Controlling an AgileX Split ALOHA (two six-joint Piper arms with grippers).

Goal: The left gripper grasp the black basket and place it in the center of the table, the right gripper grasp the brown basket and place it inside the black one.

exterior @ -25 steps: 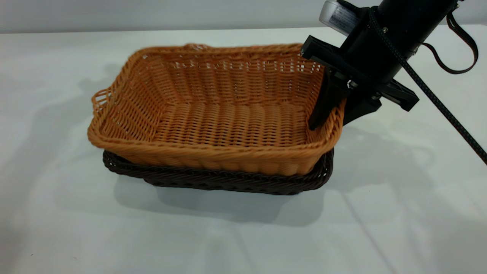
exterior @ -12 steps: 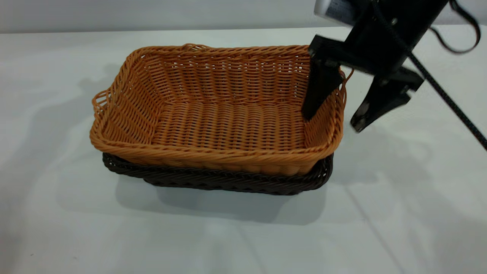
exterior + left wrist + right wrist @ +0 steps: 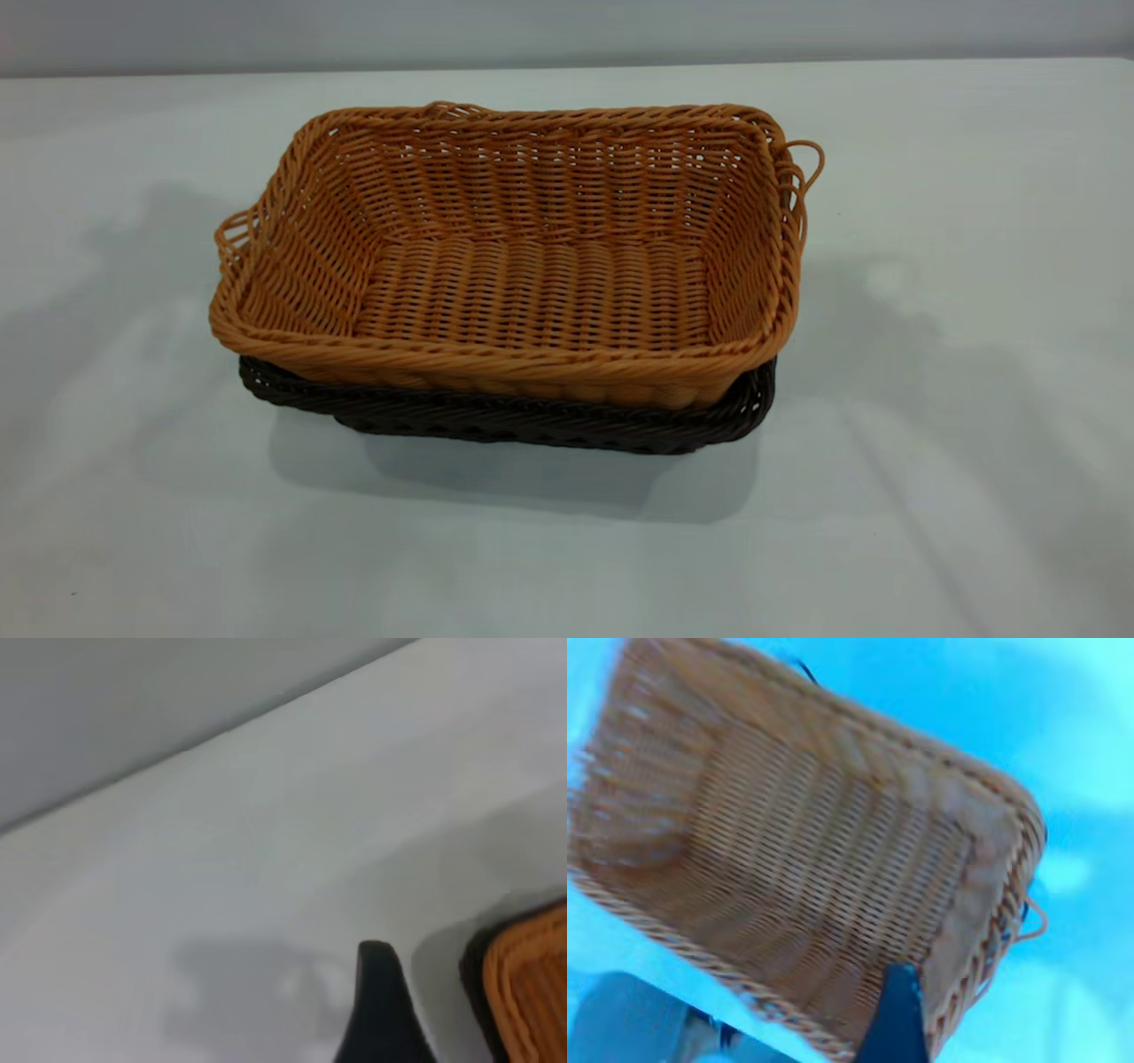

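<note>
The brown basket (image 3: 523, 257) sits upright inside the black basket (image 3: 532, 425) at the middle of the table (image 3: 957, 372). Only the dark rim shows under it. Neither gripper shows in the exterior view. In the left wrist view my left gripper (image 3: 381, 1010) shows as one dark tip over bare table, beside a corner of the black basket (image 3: 474, 979) and the brown basket (image 3: 532, 992), apart from both. In the right wrist view my right gripper is above the brown basket (image 3: 806, 859), and one of its fingers (image 3: 895, 1019) shows over the rim without touching it.
The white tabletop spreads on all sides of the stacked baskets. A grey wall (image 3: 532, 31) runs along the table's far edge.
My right gripper opened, let go of the brown basket's right rim, then rose up out of the exterior view. The brown basket settled level in the black one.
</note>
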